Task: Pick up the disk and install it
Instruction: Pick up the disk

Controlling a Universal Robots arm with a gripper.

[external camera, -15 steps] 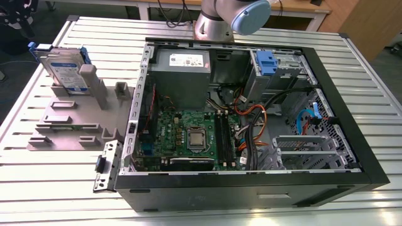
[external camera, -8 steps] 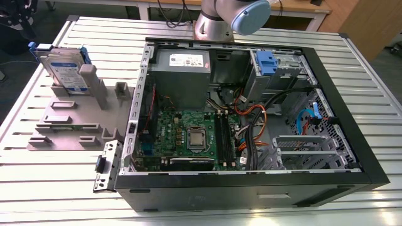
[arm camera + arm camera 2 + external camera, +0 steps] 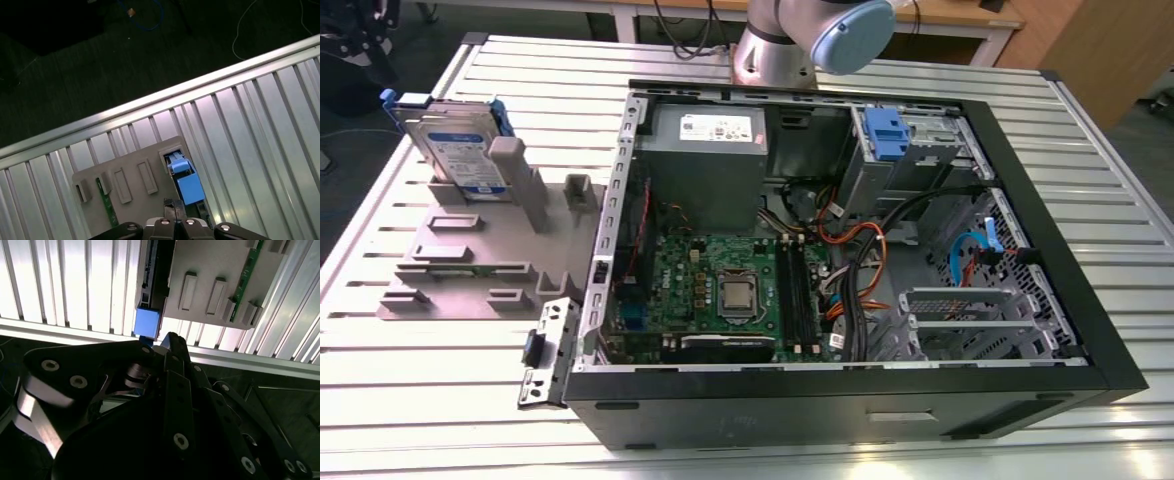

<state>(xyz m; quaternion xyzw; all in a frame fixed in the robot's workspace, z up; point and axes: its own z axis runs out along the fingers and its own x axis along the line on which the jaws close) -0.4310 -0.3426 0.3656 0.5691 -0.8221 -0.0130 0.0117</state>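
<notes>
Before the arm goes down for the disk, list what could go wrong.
1. The disk stands upright in a grey holder; a skewed pull could jam it there.
2. In the first wrist view the gripper looks off to one side of the disk's blue end, so it might strike it.
3. Loose cables inside the case could snag it.

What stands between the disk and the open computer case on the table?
In the exterior view: two upright posts of the grey holder carrying the disk, then bare slatted table.

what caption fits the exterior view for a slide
Open computer case on a slatted table, the disk standing upright in a grey holder to the exterior view's left, robot arm behind.
</notes>
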